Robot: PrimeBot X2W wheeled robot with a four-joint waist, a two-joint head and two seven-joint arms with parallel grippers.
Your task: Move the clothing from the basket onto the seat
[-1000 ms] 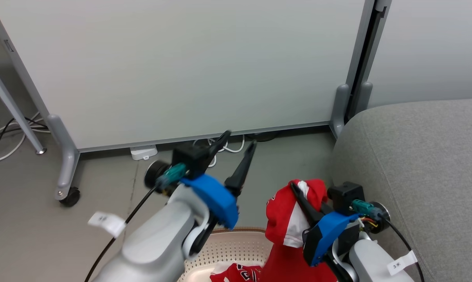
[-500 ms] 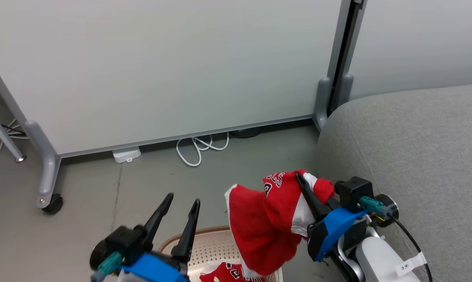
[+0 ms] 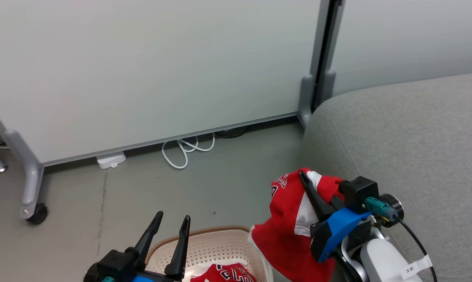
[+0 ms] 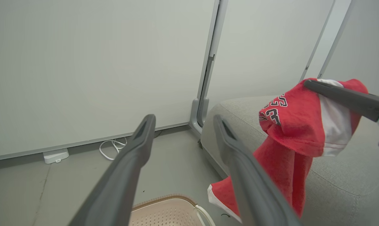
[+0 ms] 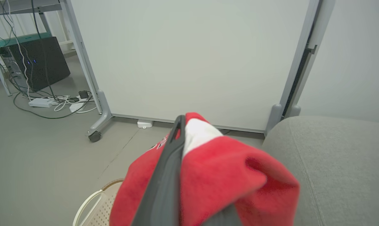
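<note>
My right gripper (image 3: 303, 176) is shut on a red garment with white panels and lettering (image 3: 290, 223). The garment hangs in the air at the seat's left edge, just right of the basket. From the left wrist view, the garment (image 4: 290, 125) drapes from the right gripper's dark finger (image 4: 343, 95) in front of the grey seat (image 4: 349, 175). The cream basket (image 3: 204, 230) stands on the floor at the bottom, with a second red garment (image 3: 224, 273) inside. My left gripper (image 3: 173, 215) is open and empty over the basket's left side. The seat (image 3: 416, 129) lies to the right.
A white partition panel stands behind, on grey feet with a caster (image 3: 36, 213). A coiled white cable (image 3: 185, 149) and a white adapter (image 3: 110, 159) lie at its base. In the right wrist view, a black box (image 5: 41, 62) and floor cables sit far left.
The head view has turned right. My left arm has dropped from high in the view to low beside the basket. The right gripper has carried the garment out of the basket towards the seat's edge.
</note>
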